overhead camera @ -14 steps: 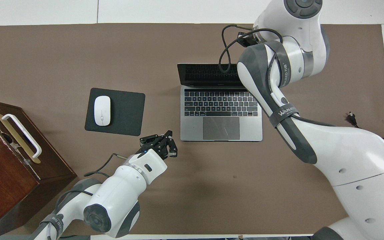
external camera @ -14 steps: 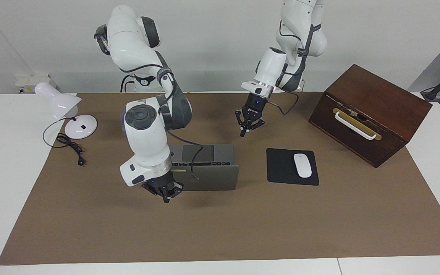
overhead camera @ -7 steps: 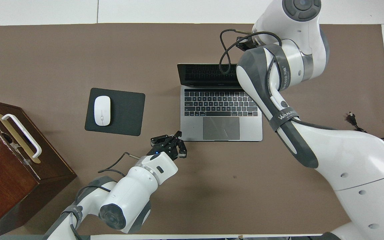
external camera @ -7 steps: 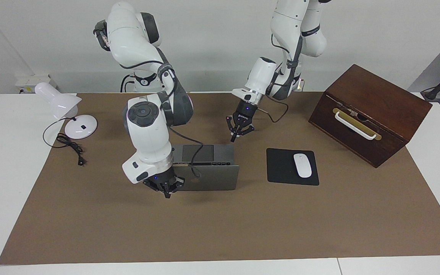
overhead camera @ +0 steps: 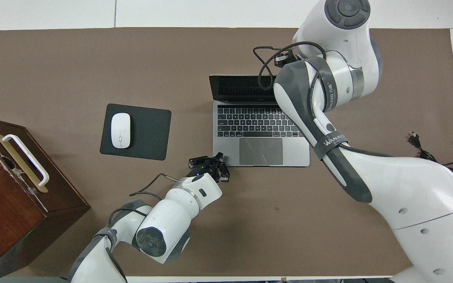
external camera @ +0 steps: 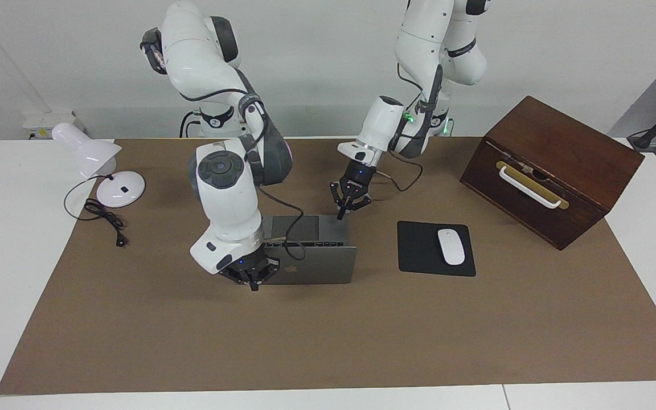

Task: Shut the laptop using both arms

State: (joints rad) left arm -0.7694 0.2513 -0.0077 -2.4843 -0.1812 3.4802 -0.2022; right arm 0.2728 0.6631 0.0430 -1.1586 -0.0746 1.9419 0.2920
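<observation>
Reaching for the open laptop from two ends

The right gripper (external camera: 254,280) hangs fingertips-down against the outer face of the raised lid, at the lid's corner toward the right arm's end of the table; whether its fingers are apart or together cannot be told, and contact with the lid cannot be confirmed. Its arm arches over the keyboard, the elbow bent high and the wrist turned straight down. The left gripper (external camera: 344,208) points down at the corner of the laptop's base nearest the robots, toward the left arm's end, with its fingers shut on nothing. Its forearm slants in low from the base.

The laptop (overhead camera: 261,129) sits mid-table on the brown mat (external camera: 328,341), lid standing open with its back away from the robots. Beside it, toward the left arm's end, lies a black mouse pad (external camera: 419,250) carrying a white mouse (external camera: 451,246), then a wooden box (external camera: 556,165). A white desk lamp (external camera: 97,162) stands at the right arm's end. Bare mat stretches wide on the side of the lid away from the robots.
</observation>
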